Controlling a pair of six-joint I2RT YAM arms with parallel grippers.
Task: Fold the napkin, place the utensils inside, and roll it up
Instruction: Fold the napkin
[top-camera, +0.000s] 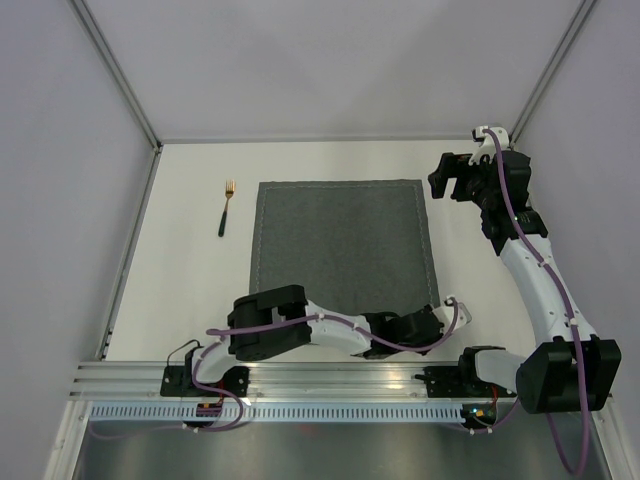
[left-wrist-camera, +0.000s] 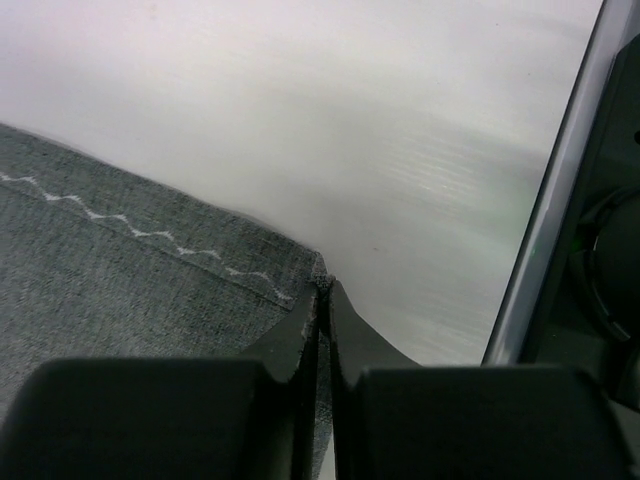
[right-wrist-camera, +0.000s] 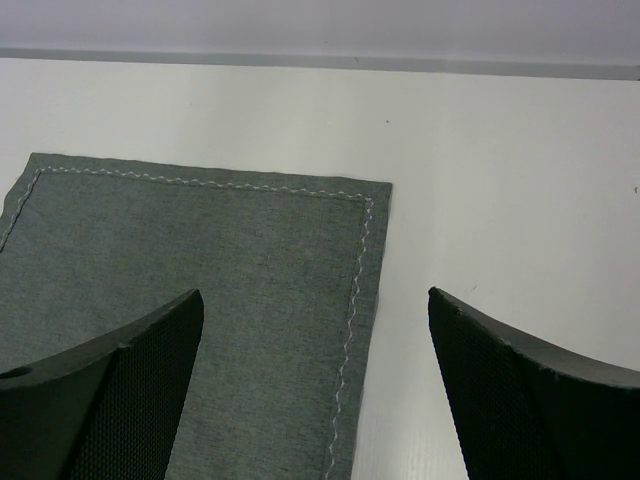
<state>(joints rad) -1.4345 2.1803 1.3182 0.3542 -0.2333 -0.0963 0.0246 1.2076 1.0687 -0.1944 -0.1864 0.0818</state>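
Note:
The dark grey napkin (top-camera: 340, 245) lies flat on the table, with a light stitched line along its edges. My left gripper (top-camera: 434, 314) is at its near right corner, shut on that corner (left-wrist-camera: 305, 272). My right gripper (top-camera: 447, 184) is open and empty, hovering above the napkin's far right corner (right-wrist-camera: 372, 192); its fingers straddle the right edge in the right wrist view (right-wrist-camera: 315, 310). A fork (top-camera: 227, 207) with gold tines and a black handle lies left of the napkin. No other utensil shows.
A metal rail (top-camera: 300, 378) runs along the table's near edge, and it shows at the right of the left wrist view (left-wrist-camera: 545, 200). White walls with metal posts (top-camera: 125, 85) enclose the table's sides and back.

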